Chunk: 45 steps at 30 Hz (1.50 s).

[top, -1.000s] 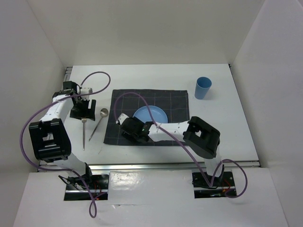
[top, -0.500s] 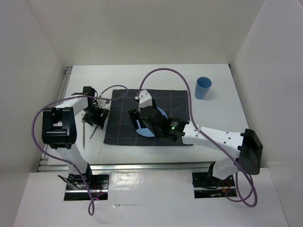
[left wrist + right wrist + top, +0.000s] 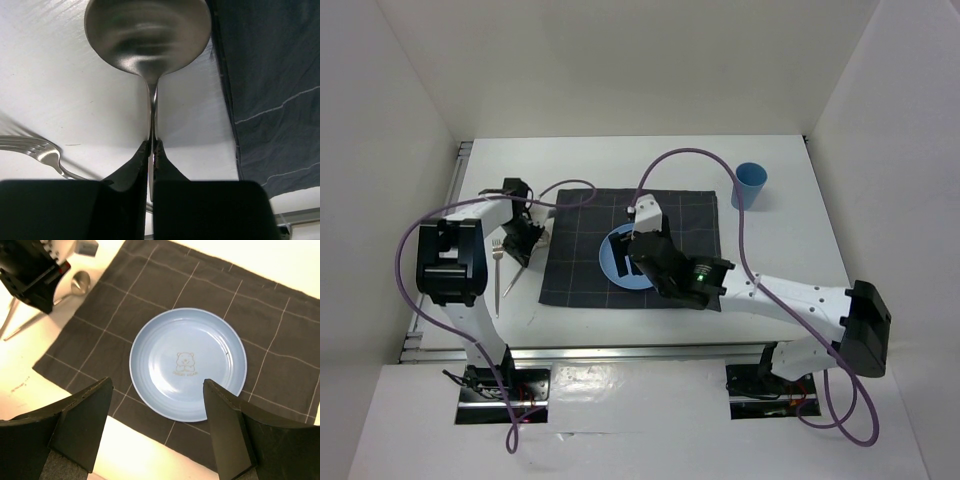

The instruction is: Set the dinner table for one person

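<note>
Spoon [image 3: 148, 45] handle pinched in left gripper [image 3: 152, 146]; right gripper [image 3: 156, 390] wide apart above blue plate [image 3: 187, 335].

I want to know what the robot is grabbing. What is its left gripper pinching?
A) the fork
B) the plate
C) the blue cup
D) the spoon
D: in the left wrist view the left gripper is shut on the spoon, pinching its thin neck just below the bowl, while the fork lies off to the side.
</note>
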Tool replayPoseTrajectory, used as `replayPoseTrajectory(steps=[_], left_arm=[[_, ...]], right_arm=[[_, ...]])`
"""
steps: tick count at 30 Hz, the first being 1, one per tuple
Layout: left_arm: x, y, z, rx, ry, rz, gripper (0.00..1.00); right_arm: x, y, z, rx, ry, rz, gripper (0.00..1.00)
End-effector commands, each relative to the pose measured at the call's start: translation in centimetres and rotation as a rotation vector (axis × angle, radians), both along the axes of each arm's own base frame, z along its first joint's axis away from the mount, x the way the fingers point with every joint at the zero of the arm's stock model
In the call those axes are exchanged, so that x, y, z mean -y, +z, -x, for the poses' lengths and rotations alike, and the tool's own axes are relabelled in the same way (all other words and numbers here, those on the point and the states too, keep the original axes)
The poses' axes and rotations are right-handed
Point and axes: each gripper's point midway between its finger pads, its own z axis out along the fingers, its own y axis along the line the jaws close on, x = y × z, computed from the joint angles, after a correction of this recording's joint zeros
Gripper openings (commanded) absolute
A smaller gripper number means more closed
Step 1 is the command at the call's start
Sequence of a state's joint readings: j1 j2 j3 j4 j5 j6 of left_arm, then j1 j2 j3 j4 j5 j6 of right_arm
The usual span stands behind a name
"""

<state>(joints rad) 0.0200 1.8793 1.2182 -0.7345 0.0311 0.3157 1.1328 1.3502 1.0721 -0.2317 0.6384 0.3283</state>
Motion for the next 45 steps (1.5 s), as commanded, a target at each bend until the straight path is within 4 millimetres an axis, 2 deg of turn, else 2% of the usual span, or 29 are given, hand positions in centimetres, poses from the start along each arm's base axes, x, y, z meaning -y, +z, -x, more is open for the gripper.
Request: replayPoseTrajectory(steps=[1, 5, 8, 10, 12, 13, 15, 16, 18, 20, 21, 22, 23, 24, 25, 26, 27, 28, 29, 32, 34, 35, 36, 39, 40, 42, 43, 44, 45], left_arm=[[1.2, -4.6, 1.1, -0.092, -0.011, 0.065, 0.00], [2.1, -3.7, 0.8, -0.103, 0.023, 0.114, 0.00], [2.4, -1.5, -0.6, -0.069, 0.093, 0.214, 0.00], [2.1, 1.8, -2.4, 0.006, 0.163, 0.318, 0.00], [1.7, 4.2, -3.8, 0.070, 0.239, 0.366, 0.00], [1.3, 6.1, -4.8, 0.134, 0.258, 0.367, 0.00], [1.5, 7.8, -5.4, 0.176, 0.284, 0.383, 0.00], [1.3, 9.2, -6.0, 0.226, 0.286, 0.376, 0.00], [1.2, 11.0, -6.6, 0.281, 0.305, 0.374, 0.00], [0.8, 12.7, -7.0, 0.335, 0.331, 0.360, 0.00], [1.0, 14.6, -7.2, 0.389, 0.354, 0.373, 0.00], [1.3, 15.8, -7.4, 0.421, 0.361, 0.395, 0.00], [1.9, 16.9, -7.6, 0.455, 0.358, 0.439, 0.00], [2.4, 18.9, -7.5, 0.502, 0.381, 0.474, 0.00], [2.8, 19.5, -7.2, 0.511, 0.391, 0.502, 0.00], [3.4, 20.5, -7.1, 0.526, 0.389, 0.541, 0.00], [3.7, 21.0, -6.8, 0.524, 0.411, 0.563, 0.00], [3.8, 21.9, -6.5, 0.545, 0.414, 0.570, 0.00], [4.1, 22.4, -6.3, 0.547, 0.414, 0.589, 0.00], [4.8, 22.8, -5.9, 0.521, 0.428, 0.630, 0.00], [5.4, 22.3, -5.5, 0.486, 0.437, 0.661, 0.00], [5.4, 21.6, -5.4, 0.476, 0.441, 0.660, 0.00], [5.4, 21.5, -5.4, 0.473, 0.453, 0.666, 0.00], [5.5, 21.1, -5.4, 0.466, 0.462, 0.669, 0.00], [5.6, 20.9, -5.2, 0.455, 0.461, 0.676, 0.00], [5.6, 20.9, -5.2, 0.455, 0.461, 0.676, 0.00], [5.5, 20.8, -5.3, 0.458, 0.466, 0.668, 0.00], [5.5, 20.8, -5.3, 0.458, 0.466, 0.668, 0.00], [5.5, 20.8, -5.3, 0.455, 0.474, 0.671, 0.00]], right_arm=[[0.6, 1.4, 0.1, 0.030, -0.025, -0.037, 0.81], [0.6, 1.0, 0.4, 0.000, -0.021, -0.023, 0.81], [-0.2, 1.2, 0.7, -0.010, 0.014, -0.048, 0.81], [-1.3, 1.3, 0.8, -0.015, 0.045, -0.078, 0.81], [-2.1, 1.3, 0.9, -0.025, 0.062, -0.106, 0.81], [-2.7, 1.5, 1.2, -0.036, 0.086, -0.133, 0.81], [-4.4, 1.5, 1.2, -0.036, 0.127, -0.176, 0.81], [-6.1, 2.2, 1.4, -0.037, 0.178, -0.223, 0.81], [-7.5, 2.2, 1.6, -0.044, 0.218, -0.264, 0.81], [-10.2, 2.8, 1.8, -0.047, 0.288, -0.331, 0.81], [-11.2, 2.8, 1.9, -0.050, 0.317, -0.346, 0.81], [-12.9, 4.0, 2.5, -0.051, 0.395, -0.379, 0.81], [-14.7, 2.8, 2.4, -0.060, 0.435, -0.366, 0.81], [-15.8, 2.6, 2.6, -0.074, 0.466, -0.367, 0.81], [-17.3, 4.6, 2.2, -0.053, 0.489, -0.404, 0.82], [-18.5, 3.2, 1.5, -0.082, 0.487, -0.389, 0.82], [-19.2, 3.2, 1.6, -0.107, 0.502, -0.392, 0.82], [-19.3, 3.7, 0.2, -0.102, 0.498, -0.406, 0.83], [-19.9, 4.8, 0.2, -0.116, 0.540, -0.441, 0.83], [-20.1, 5.2, -1.7, -0.143, 0.572, -0.532, 0.83], [-20.2, 4.5, -3.1, -0.148, 0.579, -0.568, 0.82], [-20.8, 4.5, -2.6, -0.166, 0.616, -0.582, 0.82], [-21.0, 3.3, -3.2, -0.190, 0.613, -0.577, 0.79], [-22.1, 2.9, -3.7, -0.205, 0.620, -0.580, 0.77], [-22.6, 1.5, -3.7, -0.242, 0.621, -0.571, 0.75], [-23.2, 1.6, -4.1, -0.264, 0.634, -0.593, 0.72], [-23.6, 0.3, -4.1, -0.296, 0.631, -0.582, 0.71], [-23.6, 0.0, -4.8, -0.314, 0.614, -0.579, 0.69], [-23.9, 0.7, -5.3, -0.304, 0.601, -0.581, 0.69]])
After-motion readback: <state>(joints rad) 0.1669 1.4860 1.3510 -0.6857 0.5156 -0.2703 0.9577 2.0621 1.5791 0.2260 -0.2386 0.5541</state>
